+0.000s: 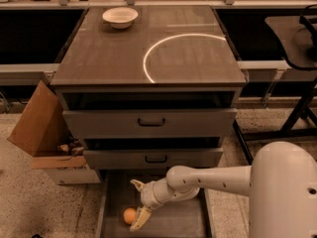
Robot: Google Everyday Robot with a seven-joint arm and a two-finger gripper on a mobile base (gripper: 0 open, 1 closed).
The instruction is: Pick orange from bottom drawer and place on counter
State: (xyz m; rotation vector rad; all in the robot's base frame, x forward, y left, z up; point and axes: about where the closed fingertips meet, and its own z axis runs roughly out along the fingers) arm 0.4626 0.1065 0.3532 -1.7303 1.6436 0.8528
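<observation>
Reaching into the deep grey metal bottom drawer [185, 221], the cream-coloured two-finger gripper [134, 204] is hanging low over the drawer's flat floor, in the left half of the tray. Its two fingers [139, 220] are standing spread apart: one is pointing toward 11 o'clock, the other toward 7 o'clock. The small round smooth orange [129, 215] is lying on the drawer floor at 9 o'clock from the lower finger, just beside it; whether the two are touching cannot be told. The fruit is sitting free, partly inside the spread opening. The white jointed robot arm [218, 177] is running from the gripper toward 3 o'clock, where it is meeting the rounded white robot body [285, 192].

The bottom drawer is standing pulled out toward 6 o'clock beneath two upper grey metal drawers with black handles [151, 122], each showing a dark gap above its front.

The wide flat glossy grey-brown counter [104, 58] is lying at 12 o'clock from the drawers, bearing a pale white curved arc [145, 58] on its right half. A shallow round white bowl [120, 17] is resting upright near the counter's far left corner, at 11 o'clock from the arc and well apart from it. An open brown cardboard box [34, 120] is leaning tilted on the speckled floor [29, 202] at 9 o'clock from the cabinet, just beside it.
</observation>
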